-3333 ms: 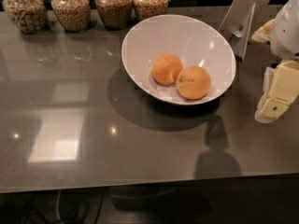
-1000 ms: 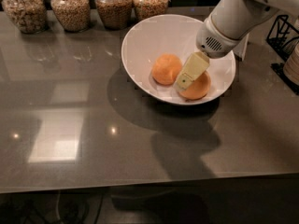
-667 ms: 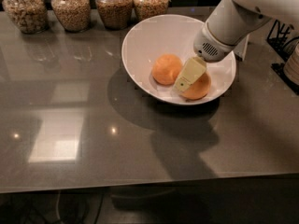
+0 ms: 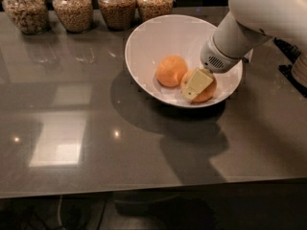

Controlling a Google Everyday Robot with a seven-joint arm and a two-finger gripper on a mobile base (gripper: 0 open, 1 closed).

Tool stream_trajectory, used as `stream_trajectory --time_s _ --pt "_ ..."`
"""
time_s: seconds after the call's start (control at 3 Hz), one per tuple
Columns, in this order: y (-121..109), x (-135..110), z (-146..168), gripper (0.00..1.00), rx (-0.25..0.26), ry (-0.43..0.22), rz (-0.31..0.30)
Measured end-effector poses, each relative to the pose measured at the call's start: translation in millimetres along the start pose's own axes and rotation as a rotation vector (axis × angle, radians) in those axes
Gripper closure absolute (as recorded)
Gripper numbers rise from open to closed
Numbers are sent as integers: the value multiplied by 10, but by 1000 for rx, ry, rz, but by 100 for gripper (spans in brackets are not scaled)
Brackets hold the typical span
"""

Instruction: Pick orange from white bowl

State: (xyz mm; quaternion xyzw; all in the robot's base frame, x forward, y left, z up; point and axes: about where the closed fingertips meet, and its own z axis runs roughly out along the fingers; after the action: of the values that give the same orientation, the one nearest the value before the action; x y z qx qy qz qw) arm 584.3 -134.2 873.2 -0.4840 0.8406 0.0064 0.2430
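Observation:
The white bowl (image 4: 144,42) stands on the grey table, back centre. Two round fruits lie in it side by side. The orange (image 4: 209,93) is the right one, largely covered by my gripper. The other fruit (image 4: 170,71) lies to its left, touching or nearly touching it. My gripper (image 4: 196,84), cream-coloured at the end of the white arm (image 4: 240,32), reaches into the bowl from the upper right and lies across the top and front-left of the orange. The side of the orange under the gripper is hidden.
Several glass jars of grains stand in a row at the table's back edge (image 4: 72,6). A dark object (image 4: 292,61) sits at the right edge. The table's front edge (image 4: 144,188) runs along the bottom.
The arm came in from the right of the table and went into the bowl. Over the last second the gripper sank slightly onto the right fruit. The fruits have not moved.

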Motion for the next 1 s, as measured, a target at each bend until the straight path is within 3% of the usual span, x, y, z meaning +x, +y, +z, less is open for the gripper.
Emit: stream_trajectory --time_s 0.33,1.0 --pt "-45 117 64 23 28 0 4" --pt "-50 208 123 65 31 -7 13"
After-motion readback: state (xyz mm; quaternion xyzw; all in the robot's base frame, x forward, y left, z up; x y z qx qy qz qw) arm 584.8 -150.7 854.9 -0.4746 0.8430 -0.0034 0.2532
